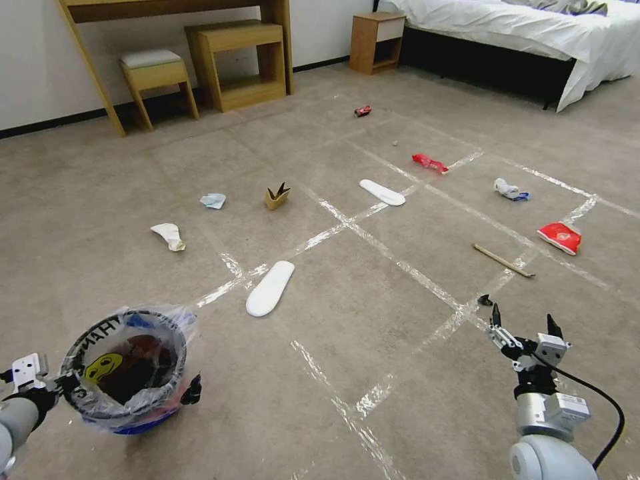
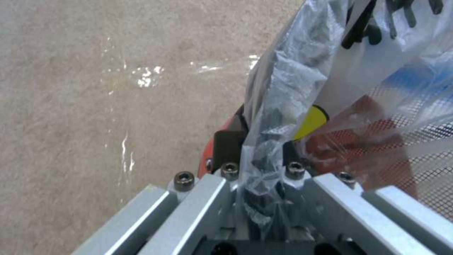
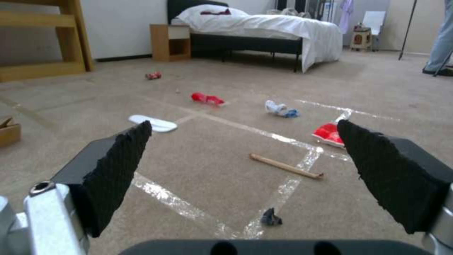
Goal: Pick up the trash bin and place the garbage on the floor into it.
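I have the trash bin (image 1: 127,370) in the left gripper (image 2: 257,159), low at the near left of the floor (image 1: 373,373). In the left wrist view its jaws are closed on the black rim with the crinkly liner bunched between them, so I judge the hold sound but thin: the bag could slip before the rim does. I keep that arm level and slow, mouth up, since there is already something dark and red lying inside.

The right gripper (image 1: 523,328) hovers above the floor at the near right, jaws spread wide and holding nothing. Just ahead of it, where two tape strips cross, lies a small dark scrap (image 3: 271,216); a wooden stick (image 1: 503,261) sits a little farther on, and a red wrapper (image 1: 560,237) beyond that. The rest of the garbage is scattered toward the bed (image 1: 533,33): two white slippers (image 1: 270,288), tissues, a torn tan carton (image 1: 277,197), a red piece and a crushed can.

To do this pick well, I would take the nearest piece first, come straight down over it, and set the pads either side before closing. The scrap is tiny and flat on carpet, so the tips must reach the pile. For the stick, I would turn the wrist to grip across it, near its middle.
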Motion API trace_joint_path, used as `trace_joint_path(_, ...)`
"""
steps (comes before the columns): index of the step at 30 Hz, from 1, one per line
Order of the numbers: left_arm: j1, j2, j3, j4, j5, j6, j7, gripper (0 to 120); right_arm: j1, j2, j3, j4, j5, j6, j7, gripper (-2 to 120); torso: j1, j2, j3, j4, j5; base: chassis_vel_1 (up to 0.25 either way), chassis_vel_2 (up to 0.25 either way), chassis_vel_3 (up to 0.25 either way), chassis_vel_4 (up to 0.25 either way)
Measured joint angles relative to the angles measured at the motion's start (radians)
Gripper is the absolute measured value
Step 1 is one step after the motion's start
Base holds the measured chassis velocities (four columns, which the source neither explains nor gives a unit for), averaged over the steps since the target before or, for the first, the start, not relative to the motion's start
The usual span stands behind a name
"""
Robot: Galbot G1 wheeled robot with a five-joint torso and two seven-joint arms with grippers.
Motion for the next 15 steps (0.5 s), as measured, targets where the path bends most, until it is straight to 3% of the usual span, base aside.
trace_joint_path(15,0.005,-0.003,-0.005,0.006,0.011,-0.006,0.007,1,0.003,0.002,-0.004,-0.003,-0.003,-0.001,0.0,100,0.0,0.0,0.0,0.0001,0.0,-0.078,0.091,0.088,-0.092)
